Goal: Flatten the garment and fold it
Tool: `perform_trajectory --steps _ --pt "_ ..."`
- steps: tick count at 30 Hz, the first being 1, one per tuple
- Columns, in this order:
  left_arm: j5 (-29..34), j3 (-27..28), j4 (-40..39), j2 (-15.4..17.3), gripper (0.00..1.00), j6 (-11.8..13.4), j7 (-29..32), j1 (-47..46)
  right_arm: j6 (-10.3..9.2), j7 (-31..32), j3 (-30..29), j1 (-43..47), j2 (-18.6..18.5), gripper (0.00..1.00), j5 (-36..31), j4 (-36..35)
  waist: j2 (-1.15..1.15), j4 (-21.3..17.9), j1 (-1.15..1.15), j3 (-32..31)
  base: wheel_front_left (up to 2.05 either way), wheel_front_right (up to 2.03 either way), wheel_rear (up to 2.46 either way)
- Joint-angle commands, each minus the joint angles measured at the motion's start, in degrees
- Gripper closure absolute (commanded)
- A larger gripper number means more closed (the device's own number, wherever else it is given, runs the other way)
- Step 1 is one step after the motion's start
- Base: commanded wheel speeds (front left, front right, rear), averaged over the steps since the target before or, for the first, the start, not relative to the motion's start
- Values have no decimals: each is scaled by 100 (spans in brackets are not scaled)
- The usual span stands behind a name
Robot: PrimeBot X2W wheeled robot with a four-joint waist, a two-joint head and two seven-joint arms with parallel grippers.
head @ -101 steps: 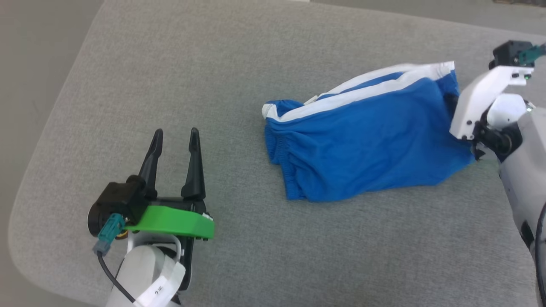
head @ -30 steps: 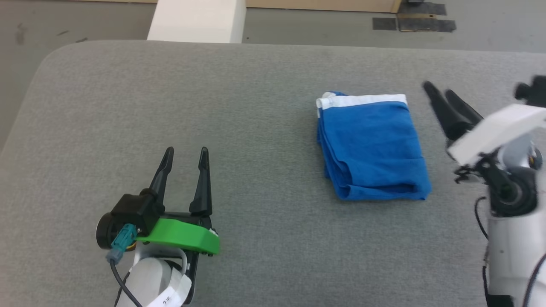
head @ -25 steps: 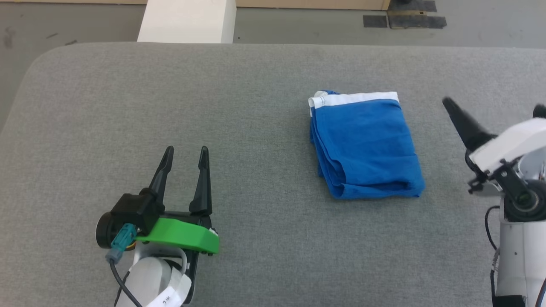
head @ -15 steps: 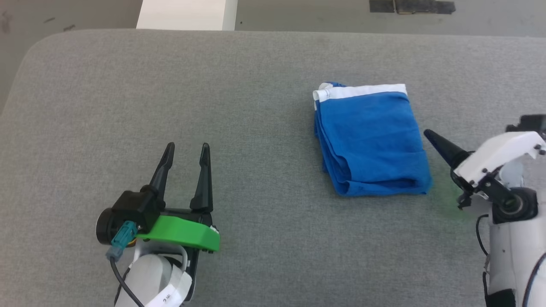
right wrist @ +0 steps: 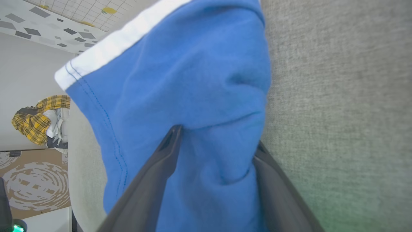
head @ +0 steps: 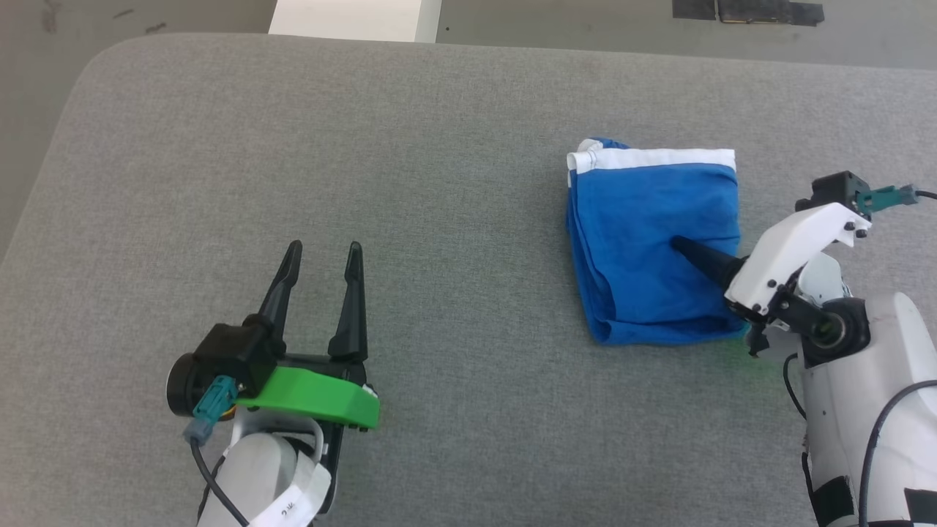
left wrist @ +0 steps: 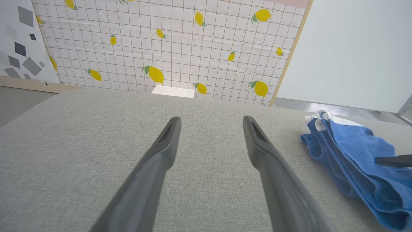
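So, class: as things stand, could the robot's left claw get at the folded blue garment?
Probably yes. Just bare grey cushion lies between the open left claw and the garment, though it sits well off to the side, so the arm must stretch across. The right claw straddles the garment's other edge.

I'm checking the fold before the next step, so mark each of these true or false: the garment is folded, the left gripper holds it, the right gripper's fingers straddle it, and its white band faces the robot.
1. The garment lies folded into a compact block on the grey padded surface. True.
2. The left gripper holds the garment. False: it is open over bare surface, well apart from the garment.
3. The right gripper has blue fabric between its spread fingers. True.
4. The white band lies along the garment's edge nearest the robot. False: it runs along the far edge.
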Motion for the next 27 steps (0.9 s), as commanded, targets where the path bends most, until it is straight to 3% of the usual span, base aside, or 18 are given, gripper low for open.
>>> perform_trajectory --steps 1,6,12,20,27 --pt "-31 12 -5 -14 0 26 -28 -42 -8 16 56 -82 13 100 -74 40 0 -19 0 -8 0 0 0" --pt "-23 83 -17 -14 0 51 -28 34 -8 108 464 -155 -63 100 -292 -34 0 -252 0 -44 0 0 0" --pt "85 204 -26 -14 0 2 -28 97 -8 199 1140 -215 -408 100 -579 -348 0 -856 0 -86 0 0 0" --pt "313 228 -68 -14 0 -130 -28 3 -8 134 1999 -286 -1243 100 -1220 -645 0 -1865 0 35 0 0 0" --pt "539 227 -84 70 0 -264 -28 -137 -8 -468 2347 -557 -1765 100 -2142 -390 0 -2717 0 345 0 0 0"
